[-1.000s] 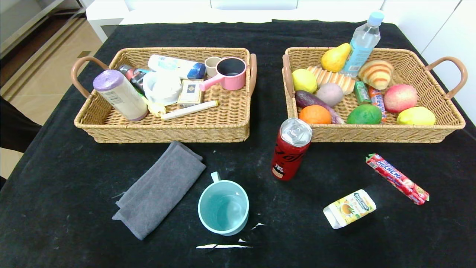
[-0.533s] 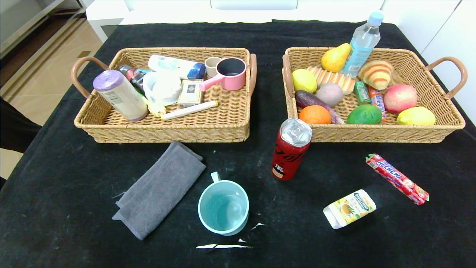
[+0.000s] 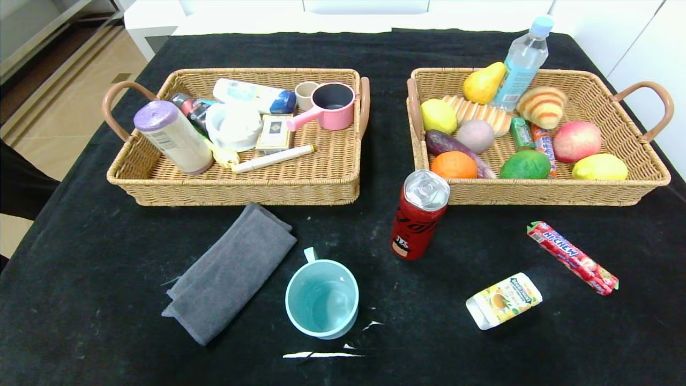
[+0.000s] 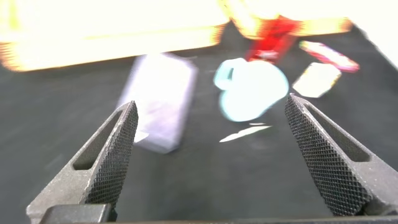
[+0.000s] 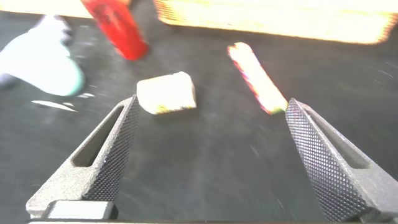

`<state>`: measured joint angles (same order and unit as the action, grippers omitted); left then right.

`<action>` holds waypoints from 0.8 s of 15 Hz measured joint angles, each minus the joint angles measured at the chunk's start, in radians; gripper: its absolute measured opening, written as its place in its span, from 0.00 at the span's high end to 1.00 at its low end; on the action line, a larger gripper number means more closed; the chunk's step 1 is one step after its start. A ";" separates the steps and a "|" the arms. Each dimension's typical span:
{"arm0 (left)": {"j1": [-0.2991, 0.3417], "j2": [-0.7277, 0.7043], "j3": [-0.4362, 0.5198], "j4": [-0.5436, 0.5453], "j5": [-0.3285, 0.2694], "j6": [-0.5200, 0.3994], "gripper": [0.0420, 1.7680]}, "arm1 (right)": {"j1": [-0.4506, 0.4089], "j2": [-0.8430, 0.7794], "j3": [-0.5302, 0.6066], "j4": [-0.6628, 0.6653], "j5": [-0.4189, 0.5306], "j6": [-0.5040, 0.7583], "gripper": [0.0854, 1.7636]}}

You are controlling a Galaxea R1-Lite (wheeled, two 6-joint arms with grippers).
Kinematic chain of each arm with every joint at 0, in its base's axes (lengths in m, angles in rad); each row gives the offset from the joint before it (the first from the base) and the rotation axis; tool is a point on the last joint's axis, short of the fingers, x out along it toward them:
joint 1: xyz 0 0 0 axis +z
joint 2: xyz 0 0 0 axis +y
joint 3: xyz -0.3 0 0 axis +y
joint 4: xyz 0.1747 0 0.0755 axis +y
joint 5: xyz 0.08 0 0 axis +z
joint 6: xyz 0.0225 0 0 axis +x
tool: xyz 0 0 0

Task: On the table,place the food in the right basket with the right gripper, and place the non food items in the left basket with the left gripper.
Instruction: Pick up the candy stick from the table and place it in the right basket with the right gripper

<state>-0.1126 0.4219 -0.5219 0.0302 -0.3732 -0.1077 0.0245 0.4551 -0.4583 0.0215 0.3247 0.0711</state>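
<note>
You'll find nothing has moved around the soda can (image 3: 419, 214) since a second ago, and both grippers' jaws, seemingly still approaching, gape wide and empty.

Both arms lie outside the head view. Each wrist view is blurred: the left basket (image 4: 112, 37) and right basket (image 5: 267, 15) wash out to pale glare, cut off by the frame edge — their contents cannot be made out. The red can (image 5: 115, 28) is cropped, its label unreadable; the carton (image 5: 166, 93) print too.
</note>
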 joint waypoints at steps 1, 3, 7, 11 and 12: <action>-0.057 0.067 -0.036 -0.002 -0.016 0.001 0.03 | 0.016 0.063 -0.041 -0.009 0.021 0.007 0.03; -0.185 0.194 -0.090 -0.006 -0.032 0.011 0.03 | 0.093 0.173 -0.103 -0.038 0.030 0.031 0.03; -0.359 0.411 -0.193 -0.010 -0.037 0.026 0.03 | 0.262 0.359 -0.173 -0.133 -0.137 0.058 0.03; -0.427 0.559 -0.255 -0.067 -0.036 0.031 0.03 | 0.360 0.497 -0.199 -0.184 -0.182 0.060 0.03; -0.434 0.589 -0.261 -0.084 -0.034 0.031 0.03 | 0.371 0.520 -0.209 -0.187 -0.183 0.059 0.03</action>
<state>-0.5468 1.0106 -0.7832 -0.0543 -0.4074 -0.0768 0.3957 0.9751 -0.6672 -0.1653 0.1417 0.1298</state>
